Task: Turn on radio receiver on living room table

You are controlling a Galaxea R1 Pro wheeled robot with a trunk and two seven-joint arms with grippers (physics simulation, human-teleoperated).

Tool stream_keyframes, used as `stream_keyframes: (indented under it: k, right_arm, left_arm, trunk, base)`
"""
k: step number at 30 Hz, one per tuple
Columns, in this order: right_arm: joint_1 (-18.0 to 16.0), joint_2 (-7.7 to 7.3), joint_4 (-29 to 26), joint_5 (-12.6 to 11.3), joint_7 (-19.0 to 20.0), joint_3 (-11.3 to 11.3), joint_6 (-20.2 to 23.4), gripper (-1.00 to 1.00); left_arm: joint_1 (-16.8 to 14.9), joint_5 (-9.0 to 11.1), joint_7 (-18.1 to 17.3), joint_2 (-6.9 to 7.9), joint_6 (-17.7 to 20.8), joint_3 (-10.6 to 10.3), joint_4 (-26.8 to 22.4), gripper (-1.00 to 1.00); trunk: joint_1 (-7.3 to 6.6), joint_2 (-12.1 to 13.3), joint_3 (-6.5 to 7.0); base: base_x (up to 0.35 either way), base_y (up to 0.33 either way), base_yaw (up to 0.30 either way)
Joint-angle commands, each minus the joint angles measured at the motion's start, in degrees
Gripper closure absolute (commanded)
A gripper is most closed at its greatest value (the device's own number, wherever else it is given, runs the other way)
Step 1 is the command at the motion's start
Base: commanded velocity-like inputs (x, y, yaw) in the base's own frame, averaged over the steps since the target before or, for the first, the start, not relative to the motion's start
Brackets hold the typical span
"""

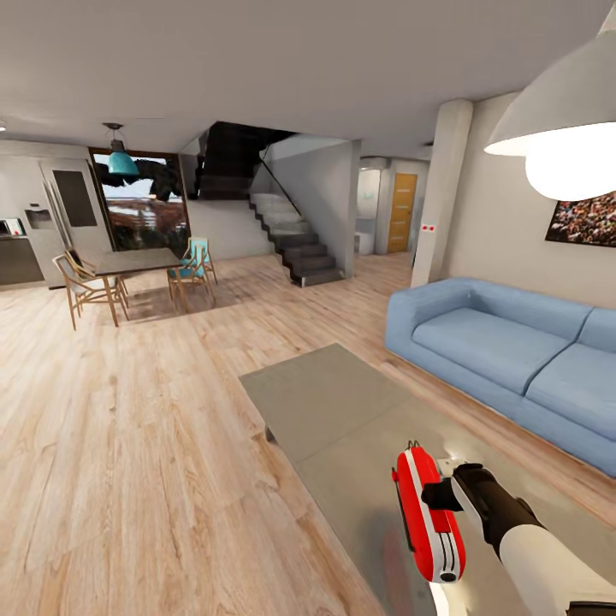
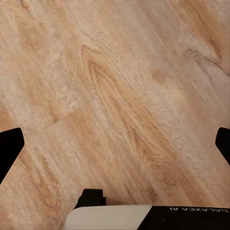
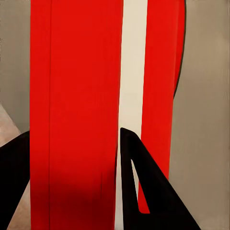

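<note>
Right gripper [image 1: 441, 496] holding the radio receiver [image 1: 428, 512] above the grey desk [image 1: 334, 402], jaws straddling its red body. Left gripper [image 2: 115, 143] wide open over bare floor [image 2: 115, 72], holding nothing. Could easily shove the radio over instead of switching it on.

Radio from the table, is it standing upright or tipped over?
Neither: the radio is held in the air above the table, white band facing up, by the right gripper.
</note>
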Motion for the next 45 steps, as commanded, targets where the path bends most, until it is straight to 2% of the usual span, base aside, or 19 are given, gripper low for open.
stream_keyframes:
  k: [1, 45]
  right_arm:
    - [0.0, 0.0, 0.0, 0.0, 0.0, 0.0, 0.0, 1.0]
    - [0.0, 0.0, 0.0, 0.2, 0.0, 0.1, 0.0, 1.0]
  left_arm:
    - [0.0, 0.0, 0.0, 0.0, 0.0, 0.0, 0.0, -1.0]
    - [0.0, -0.1, 0.1, 0.0, 0.2, 0.0, 0.0, -1.0]
  trunk:
    - [-0.23, 0.4, 0.19]
    - [-9.89, 18.1, 8.09]
  base:
    - [0.0, 0.0, 0.0]
    - [0.0, 0.0, 0.0]
